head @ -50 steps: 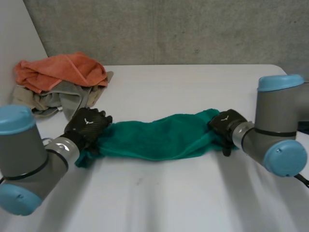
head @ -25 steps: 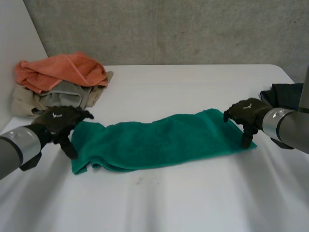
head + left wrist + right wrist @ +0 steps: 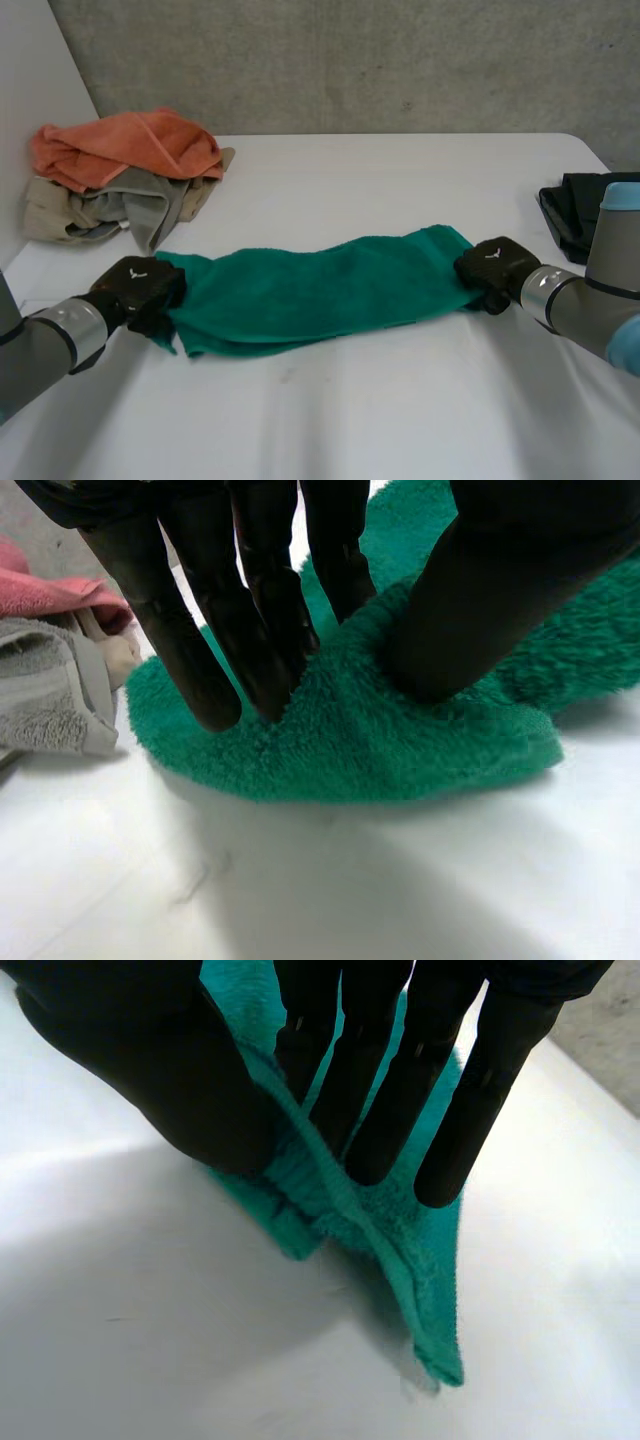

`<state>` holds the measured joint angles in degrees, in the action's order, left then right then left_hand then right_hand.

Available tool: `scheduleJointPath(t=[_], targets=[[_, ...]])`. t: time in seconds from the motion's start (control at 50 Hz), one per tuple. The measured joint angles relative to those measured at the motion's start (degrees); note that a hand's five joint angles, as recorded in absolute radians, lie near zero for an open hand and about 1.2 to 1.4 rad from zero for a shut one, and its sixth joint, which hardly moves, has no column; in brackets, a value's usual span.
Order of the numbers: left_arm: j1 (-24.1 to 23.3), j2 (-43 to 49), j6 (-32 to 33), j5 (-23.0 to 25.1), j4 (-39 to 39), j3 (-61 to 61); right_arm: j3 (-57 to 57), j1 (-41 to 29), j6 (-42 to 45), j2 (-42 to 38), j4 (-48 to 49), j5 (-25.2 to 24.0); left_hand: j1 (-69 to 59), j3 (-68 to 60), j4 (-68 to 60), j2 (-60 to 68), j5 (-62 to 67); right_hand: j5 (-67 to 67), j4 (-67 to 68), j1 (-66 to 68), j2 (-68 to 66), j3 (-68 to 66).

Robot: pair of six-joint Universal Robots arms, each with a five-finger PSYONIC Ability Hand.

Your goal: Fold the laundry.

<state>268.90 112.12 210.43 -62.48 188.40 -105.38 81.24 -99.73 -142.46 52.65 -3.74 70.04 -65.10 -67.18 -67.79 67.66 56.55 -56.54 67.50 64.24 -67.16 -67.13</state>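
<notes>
A green towel lies stretched across the middle of a white bench, already doubled into a long band, with a robot hand at each short end. Half a second ago both hands hovered just off those ends with fingers loose; now they have come back down onto the cloth.

The left hand is at the towel's left end. Its wrist camera shows the fingers on one side of a raised ridge of towel and the thumb pressed into the other side, pinching it. The right hand is at the right end, its fingers and thumb closed on the towel's edge, which stands up off the bench between them.

With both ends held again, the towel looks ready to be lifted off the bench between the two hands.

A pile of orange and grey cloths sits at the far left corner, and a dark cloth lies at the right edge.
</notes>
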Motion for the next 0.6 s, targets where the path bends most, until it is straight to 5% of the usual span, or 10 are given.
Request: scheduleJointPath(t=[0.2, 0.36, 0.6], targets=[[-2.6, -8.4, -1.1, -0.5, 0.9, 3.2, -0.4, 0.3, -2.6, 7.6, 2.4, 2.4, 0.0, -0.8, -0.7, 0.7, 0.1, 0.0, 0.9, 0.0, 0.0, -0.7], [-2.6, -24.6, -11.7, -0.3, 0.3, 8.3, -9.1, 0.4, -2.3, 21.6, -12.7, 2.7, 0.0, -0.9, -0.7, 0.8, 0.1, 0.0, 1.0, 0.0, 0.0, -0.7], [-2.0, -30.5, -16.3, 0.0, -5.2, 13.9, -28.5, 0.6, -1.6, 23.9, -30.2, 2.9, 0.0, -0.9, -0.8, 0.8, 0.1, 0.0, 1.1, 0.0, 0.0, -0.7]])
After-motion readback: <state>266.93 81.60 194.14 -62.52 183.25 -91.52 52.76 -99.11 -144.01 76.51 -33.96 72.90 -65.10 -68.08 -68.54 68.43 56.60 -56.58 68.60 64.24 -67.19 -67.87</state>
